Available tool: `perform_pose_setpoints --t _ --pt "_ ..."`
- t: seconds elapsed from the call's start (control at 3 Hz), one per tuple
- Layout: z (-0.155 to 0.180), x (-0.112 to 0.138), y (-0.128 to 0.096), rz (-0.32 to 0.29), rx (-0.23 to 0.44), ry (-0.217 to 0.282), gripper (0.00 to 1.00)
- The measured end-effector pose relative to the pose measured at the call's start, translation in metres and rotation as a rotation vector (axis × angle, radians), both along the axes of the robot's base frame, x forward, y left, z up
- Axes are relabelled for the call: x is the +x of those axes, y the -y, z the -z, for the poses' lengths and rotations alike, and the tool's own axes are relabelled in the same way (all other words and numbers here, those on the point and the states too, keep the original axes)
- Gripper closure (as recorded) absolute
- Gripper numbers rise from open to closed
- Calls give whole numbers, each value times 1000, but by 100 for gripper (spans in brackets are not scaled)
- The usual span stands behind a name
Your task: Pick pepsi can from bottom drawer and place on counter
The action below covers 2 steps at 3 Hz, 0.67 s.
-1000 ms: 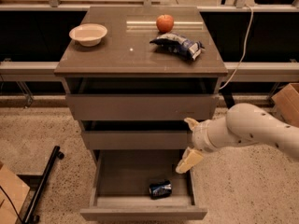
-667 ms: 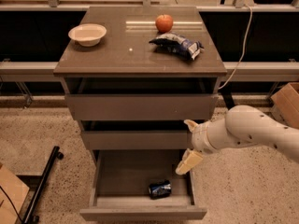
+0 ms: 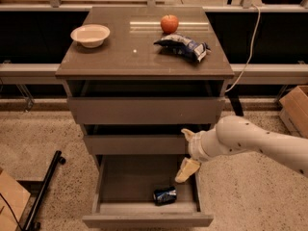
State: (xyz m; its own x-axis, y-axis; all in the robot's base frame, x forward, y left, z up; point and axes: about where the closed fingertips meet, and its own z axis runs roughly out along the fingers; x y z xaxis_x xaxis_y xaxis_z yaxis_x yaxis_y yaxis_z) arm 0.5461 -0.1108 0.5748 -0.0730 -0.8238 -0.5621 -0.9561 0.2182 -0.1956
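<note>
Hand [image 3: 183, 156] nearer, above-right of pepsi can [image 3: 164, 195]

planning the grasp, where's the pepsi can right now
In the camera view the can lies in the open bottom drawer, near its front and right of centre, just below the open hand at the drawer's right side.

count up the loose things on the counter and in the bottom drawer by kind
bowl: 1, on the counter
apple: 1, on the counter
snack bag: 1, on the counter
pepsi can: 1, in the bottom drawer
total: 4
The tool hovers open over the drawer's right side, above the can, holding nothing.
</note>
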Motion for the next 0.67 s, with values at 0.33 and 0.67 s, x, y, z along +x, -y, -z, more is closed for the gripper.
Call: perform_pose_setpoints --t 0.33,0.67 --pt "46 14 -7 -42 -10 -4 0" --pt "95 26 -9 -72 -18 -33 0"
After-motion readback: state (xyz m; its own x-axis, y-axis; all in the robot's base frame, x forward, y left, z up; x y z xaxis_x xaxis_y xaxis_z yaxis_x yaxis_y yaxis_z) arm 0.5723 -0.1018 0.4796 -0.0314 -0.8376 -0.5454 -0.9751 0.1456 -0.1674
